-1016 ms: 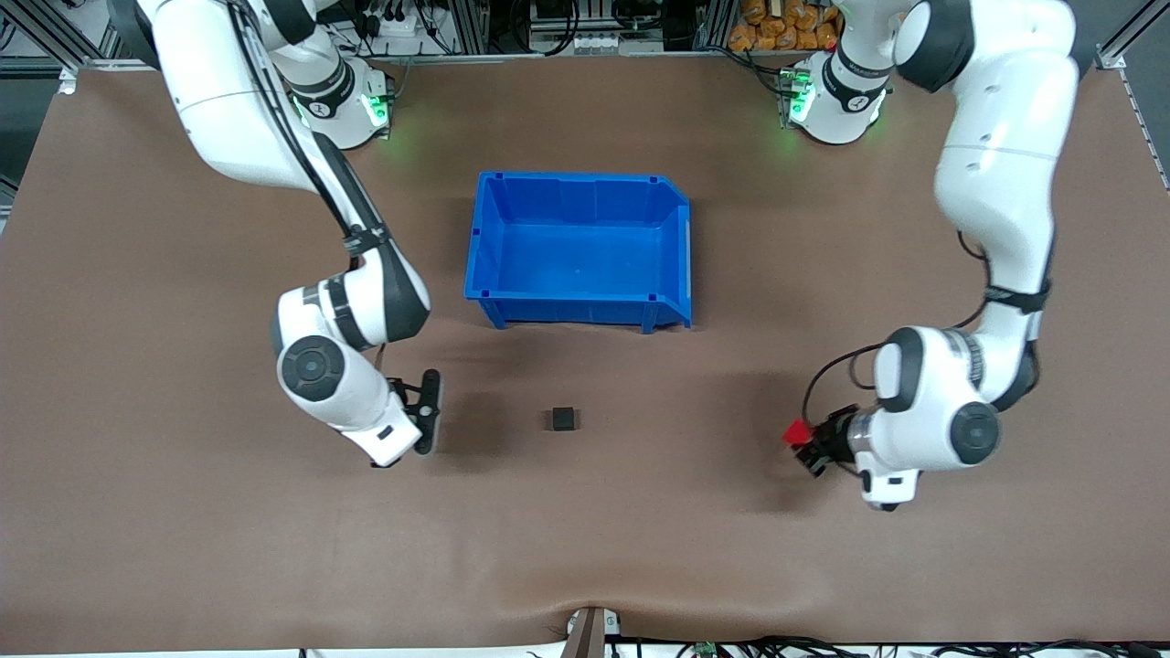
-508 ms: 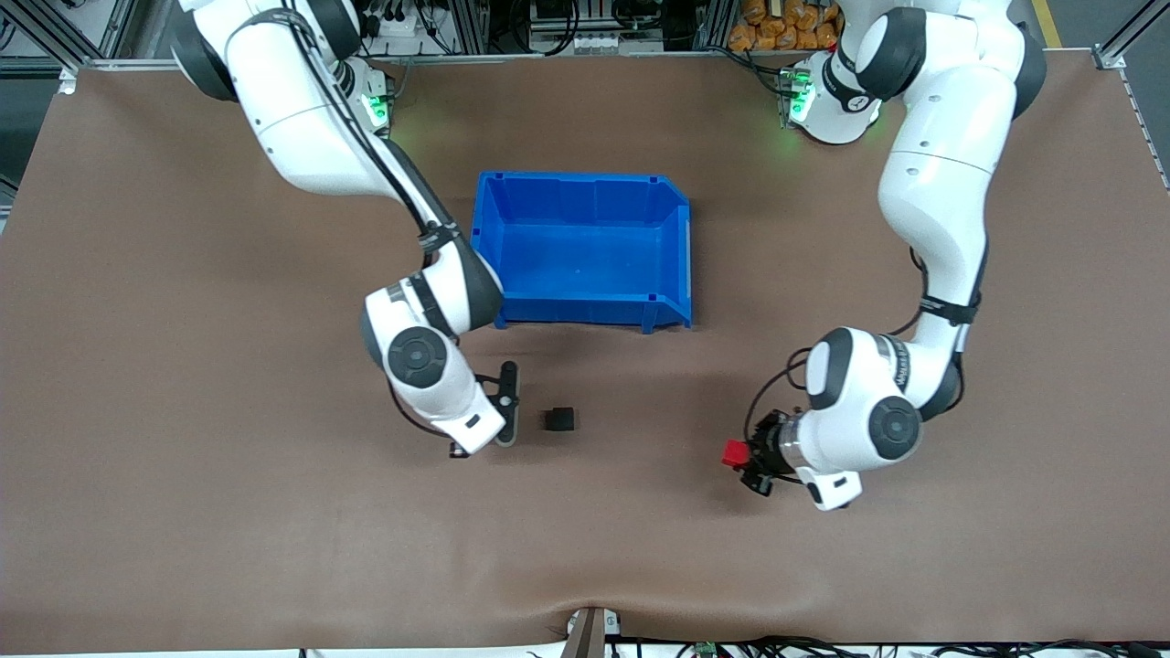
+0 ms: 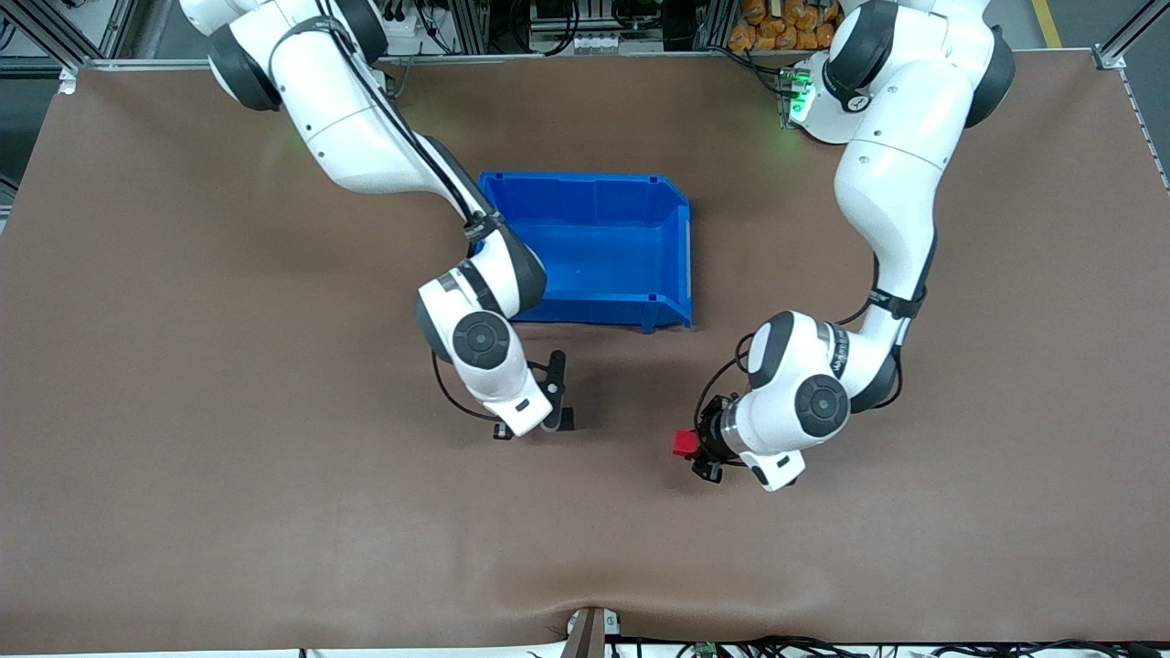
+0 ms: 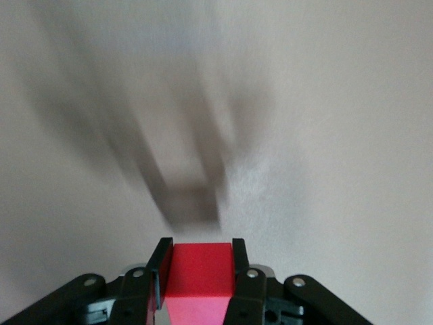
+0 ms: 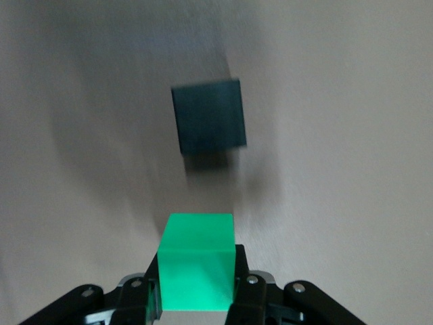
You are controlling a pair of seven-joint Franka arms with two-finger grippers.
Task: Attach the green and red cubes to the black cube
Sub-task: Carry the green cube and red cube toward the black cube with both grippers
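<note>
My left gripper (image 3: 693, 450) is shut on the red cube (image 3: 682, 443) and holds it low over the table, toward the left arm's end from the black cube (image 3: 567, 419). In the left wrist view the red cube (image 4: 198, 271) sits between the fingers, with only blurred shadows on the mat ahead. My right gripper (image 3: 550, 413) hangs right beside the black cube, which it partly hides. In the right wrist view it is shut on the green cube (image 5: 197, 261), and the black cube (image 5: 208, 115) lies on the mat just ahead. The green cube is hidden in the front view.
An empty blue bin (image 3: 585, 183) stands farther from the front camera than the black cube, close to the right arm's elbow. The brown mat (image 3: 274, 548) covers the table.
Both arms have swung in toward the black cube from either end. The right gripper went from well apart to right beside it. The left gripper carried the red cube closer.
</note>
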